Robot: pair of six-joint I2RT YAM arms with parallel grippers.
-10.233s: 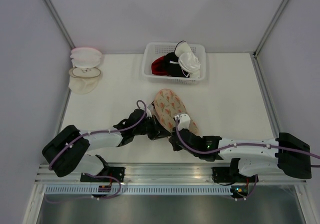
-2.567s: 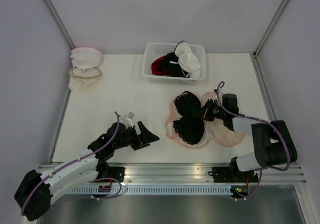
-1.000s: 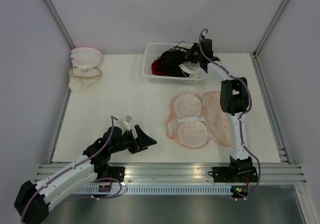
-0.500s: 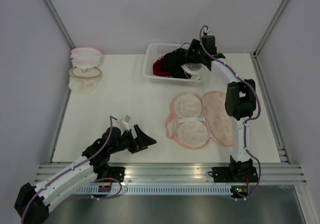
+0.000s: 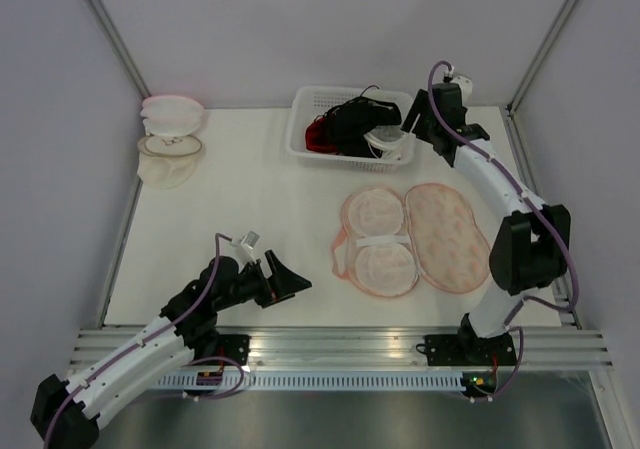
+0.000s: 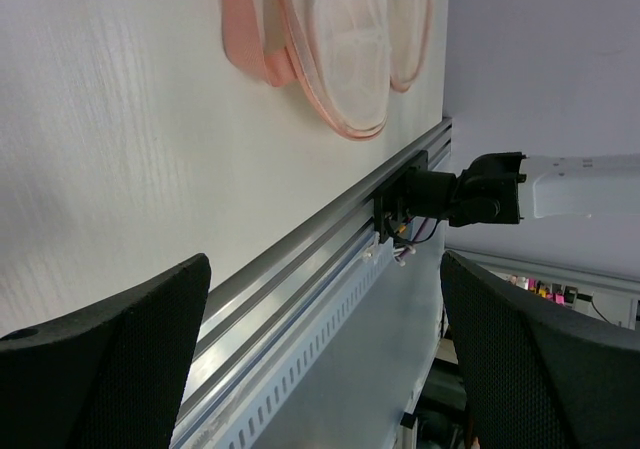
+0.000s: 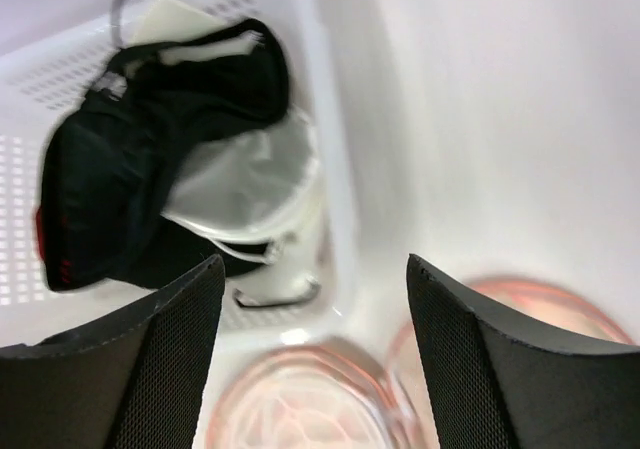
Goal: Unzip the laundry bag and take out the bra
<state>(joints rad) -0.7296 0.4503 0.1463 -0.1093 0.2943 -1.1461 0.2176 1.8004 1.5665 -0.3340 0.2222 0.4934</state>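
Note:
The laundry bag [image 5: 450, 237] lies unzipped and spread flat in two halves at mid-right of the table, its pale inner lining [image 5: 375, 239] facing up. The black bra [image 5: 348, 121] rests in the white basket [image 5: 300, 141] among other garments. My right gripper [image 5: 406, 121] hovers open and empty over the basket's right end. Its wrist view shows the black bra [image 7: 150, 159] in the basket [image 7: 335, 199], the gripper [image 7: 315, 269] with nothing between its fingers, and the bag [image 7: 300, 409] blurred below. My left gripper [image 5: 285, 281] is open and empty near the front edge, left of the bag [image 6: 350, 59].
Two domed pouches, a pink-and-white one [image 5: 172, 114] and a white one [image 5: 168, 157], sit at the back left. A white bra [image 7: 250, 184] and a red garment [image 5: 318, 134] also lie in the basket. An aluminium rail [image 5: 330, 344] runs along the near edge.
My right gripper opened above the basket, let go of the black bra and drew back toward the right. The left arm stayed almost still.

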